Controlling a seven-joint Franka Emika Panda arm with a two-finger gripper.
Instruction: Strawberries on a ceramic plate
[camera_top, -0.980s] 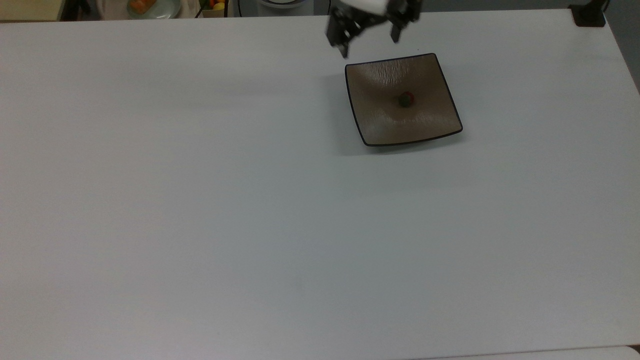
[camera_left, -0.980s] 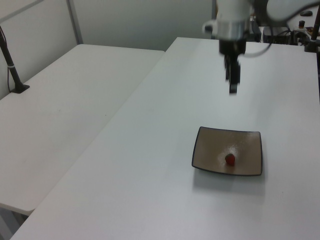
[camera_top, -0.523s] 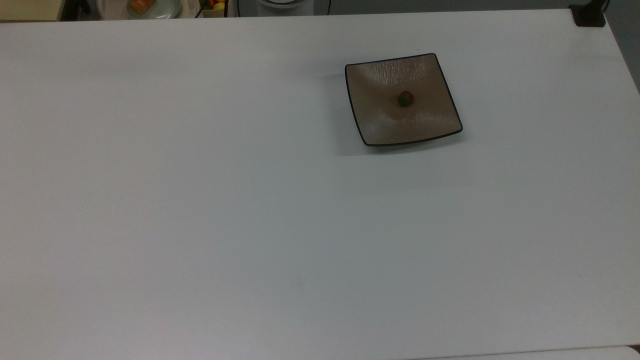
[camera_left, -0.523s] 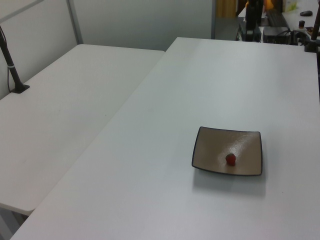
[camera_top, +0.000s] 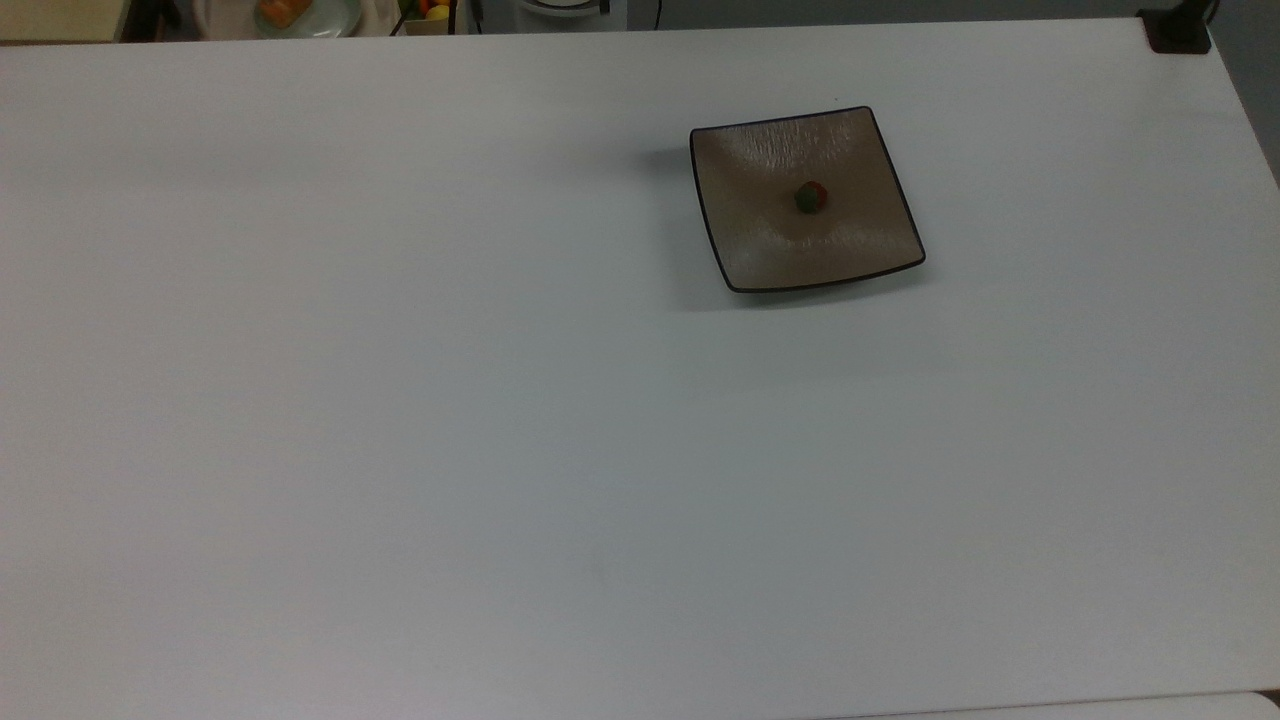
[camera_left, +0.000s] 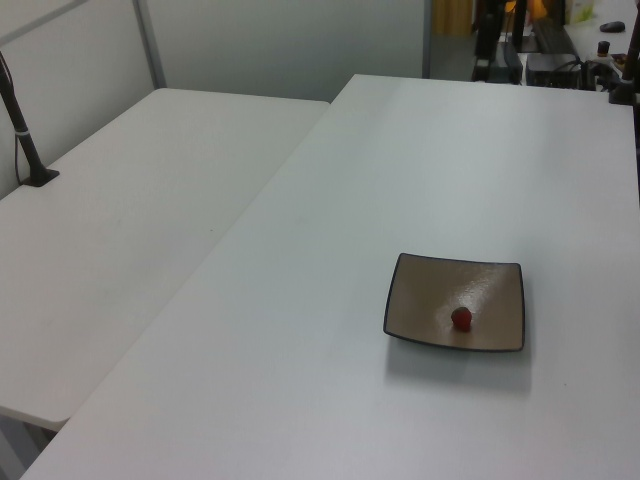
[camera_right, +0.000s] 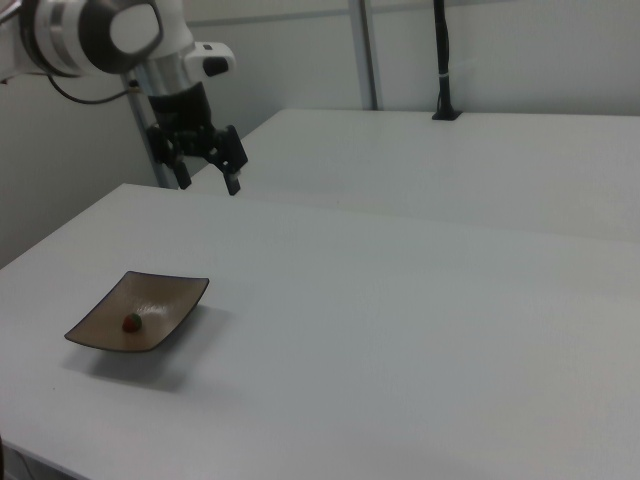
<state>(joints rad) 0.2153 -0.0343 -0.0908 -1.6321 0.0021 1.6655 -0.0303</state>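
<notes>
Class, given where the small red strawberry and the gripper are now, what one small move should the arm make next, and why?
Probably none: hold clear. The small red strawberry already rests on the square brown ceramic plate, and the gripper hangs open, away from it.

table (camera_top: 400, 400): wide bare white top, open passage on all sides of the plate
ceramic plate (camera_top: 760, 240): sole obstacle on the top, at about 1 o'clock in the top view, corners upturned
strawberry (camera_top: 811, 197): sits mid-plate, open from above
gripper (camera_right: 208, 170): raised well above the table, fingers spread, at 10 o'clock in the right view, well apart from the plate
</notes>
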